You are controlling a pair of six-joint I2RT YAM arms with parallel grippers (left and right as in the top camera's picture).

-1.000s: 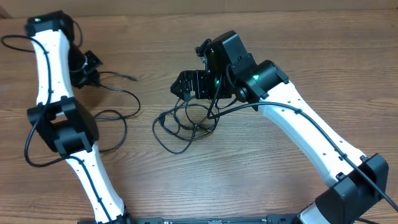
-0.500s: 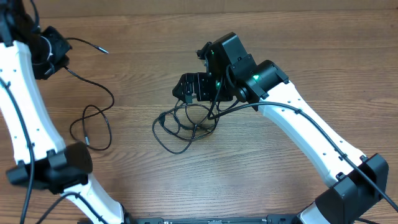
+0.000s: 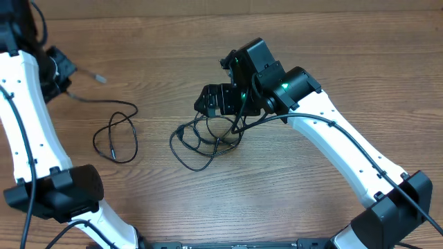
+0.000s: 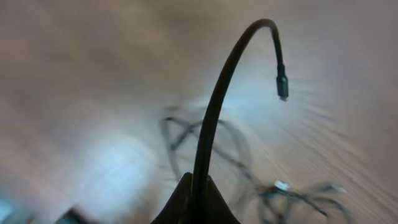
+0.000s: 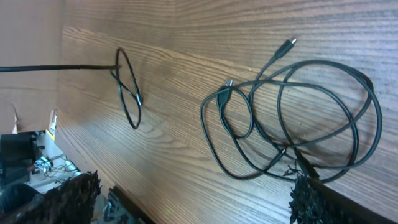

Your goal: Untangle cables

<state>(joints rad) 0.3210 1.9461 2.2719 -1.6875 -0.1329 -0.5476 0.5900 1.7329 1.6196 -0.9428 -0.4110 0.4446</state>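
Saw the left jaws clamped shut on one cable point(image 4: 210, 121), over the bench's point(image 3: 332, 48) far left side. Saw its short end arch up past the jaws, plug point(image 4: 282, 87) hanging free. Found the rest of that cable running right into a loose loop point(image 3: 114, 138) lying flat, well apart from the tangle point(image 3: 208, 135). Found the tangle mid-bench, several loops overlapped, plug ends poking out. Saw the right jaws spread wide just above its upper edge, gripping nothing.

Ahead of the fingers point(image 5: 303, 193) of the right gripper point(image 5: 193, 183) the tangled cables point(image 5: 287, 149) cover the table point(image 5: 180, 93); a loose loop point(image 5: 127, 87) lies past one finger, bare wood between
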